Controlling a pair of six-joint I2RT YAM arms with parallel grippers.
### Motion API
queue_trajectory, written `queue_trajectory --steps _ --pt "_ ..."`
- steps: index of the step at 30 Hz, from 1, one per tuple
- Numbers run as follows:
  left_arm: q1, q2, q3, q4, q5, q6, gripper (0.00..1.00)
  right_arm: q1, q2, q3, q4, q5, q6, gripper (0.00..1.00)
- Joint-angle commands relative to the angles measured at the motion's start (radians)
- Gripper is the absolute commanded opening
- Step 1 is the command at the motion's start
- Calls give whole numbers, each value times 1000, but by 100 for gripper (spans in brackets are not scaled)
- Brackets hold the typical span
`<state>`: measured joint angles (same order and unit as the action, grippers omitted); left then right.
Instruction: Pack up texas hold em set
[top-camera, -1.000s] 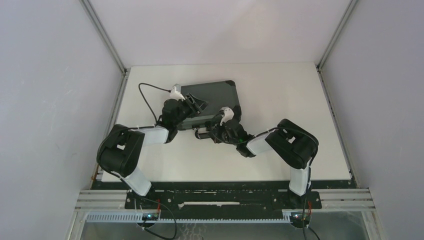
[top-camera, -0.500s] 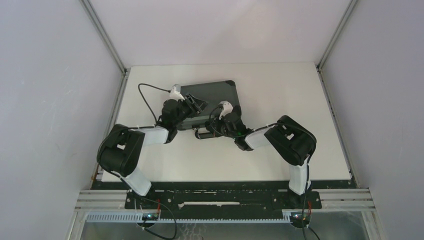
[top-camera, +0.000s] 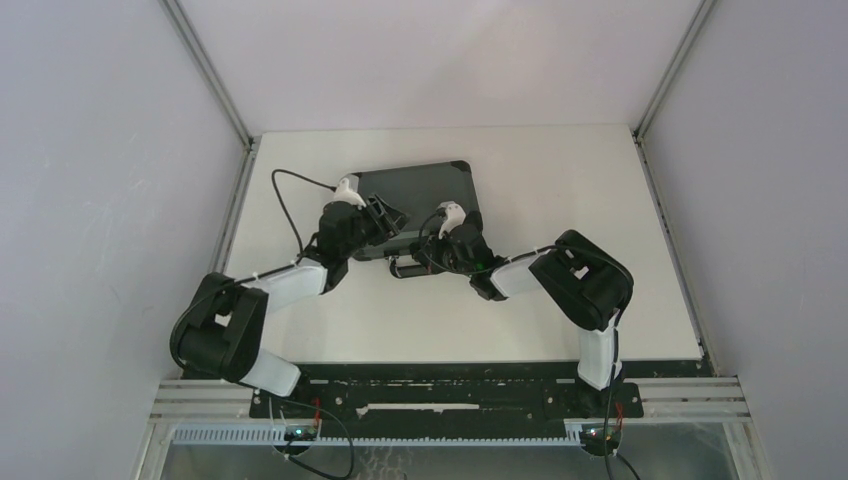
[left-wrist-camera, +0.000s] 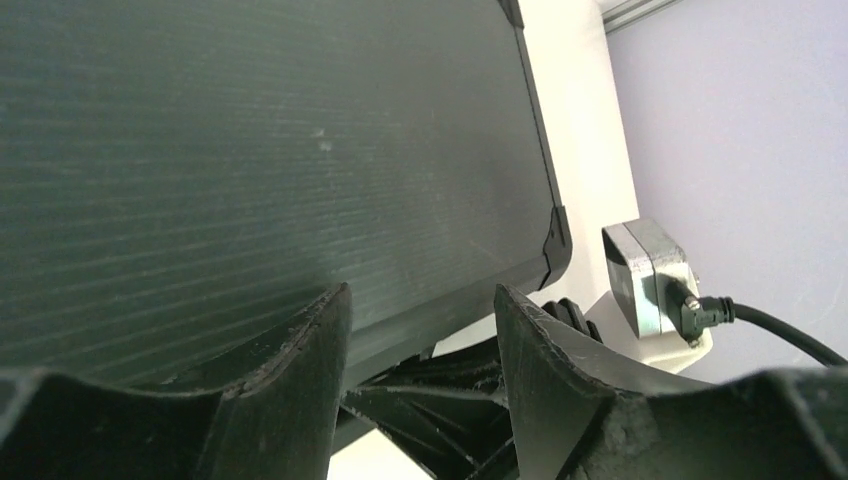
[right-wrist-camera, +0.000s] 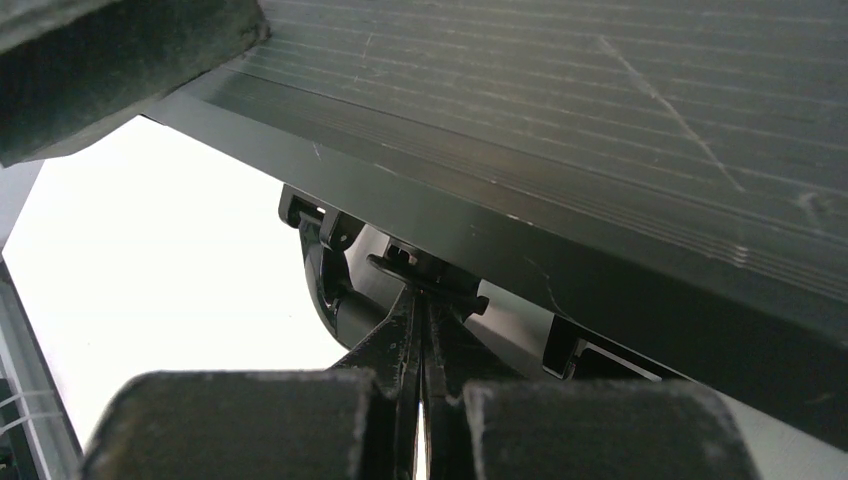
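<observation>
The texas hold em set shows only as its dark ribbed briefcase (top-camera: 425, 185), lying closed on the white table; chips, cards and dice are hidden. My left gripper (top-camera: 387, 214) hovers open over the case's near left part. In the left wrist view its fingertips (left-wrist-camera: 300, 380) straddle the lid's front edge (left-wrist-camera: 450, 300), with nothing held between them (left-wrist-camera: 420, 335). My right gripper (top-camera: 428, 255) is shut, and its tips (right-wrist-camera: 420, 300) press against the fitting on the case's front wall (right-wrist-camera: 430, 270), beside the black handle (right-wrist-camera: 335, 290). The lid (right-wrist-camera: 600, 120) fills the upper part of the right wrist view.
White table (top-camera: 560, 200) runs to metal rails on the left and right, with grey walls around. The right arm's wrist camera block (left-wrist-camera: 650, 280) and its cable sit close beside my left fingers. A latch recess (right-wrist-camera: 580, 350) shows on the case's front.
The left arm's elbow has swung out to the left and its gripper has shifted slightly left over the lid. The right gripper has edged closer to the case front, staying shut.
</observation>
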<state>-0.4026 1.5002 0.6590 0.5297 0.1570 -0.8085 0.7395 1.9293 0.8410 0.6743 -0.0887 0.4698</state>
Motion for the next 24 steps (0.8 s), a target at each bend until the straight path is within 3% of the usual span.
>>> queue_trajectory --steps 1,11,19,24 --pt "-8 -42 15 -218 -29 36 60 -39 -8 52 47 40 -28 0" --pt "8 -71 143 129 100 -23 58 -54 11 52 33 14 -32 0" --pt "18 6 337 205 205 -98 59 -64 32 52 44 1 -23 0" --pt "27 107 277 270 234 -187 58 -69 43 52 49 -7 -18 0"
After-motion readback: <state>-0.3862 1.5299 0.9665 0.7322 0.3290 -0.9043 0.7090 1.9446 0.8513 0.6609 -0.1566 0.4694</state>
